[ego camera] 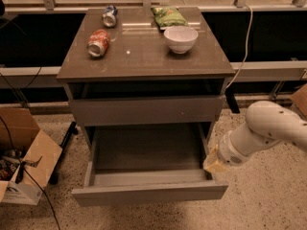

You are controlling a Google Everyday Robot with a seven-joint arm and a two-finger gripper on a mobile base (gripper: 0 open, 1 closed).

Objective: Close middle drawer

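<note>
The middle drawer (148, 191) stands pulled far out of the grey cabinet, low in the camera view. Its flat handle-less front strip faces me and its bare grey floor (144, 150) holds nothing. My gripper (214, 165) is at the end of the white arm (268, 131), which comes in from the right. It sits against the outside of the drawer's right side wall, near the front right corner. Its tip is a yellowish end piece, in plain view.
Above the open drawer is a taller grey drawer front (146, 110), pushed in. On the cabinet top (144, 56) are a white bowl (181, 38), a red can (98, 42), a blue can (110, 15) and a green bag (169, 16). A cardboard box (26, 152) stands on the floor at left.
</note>
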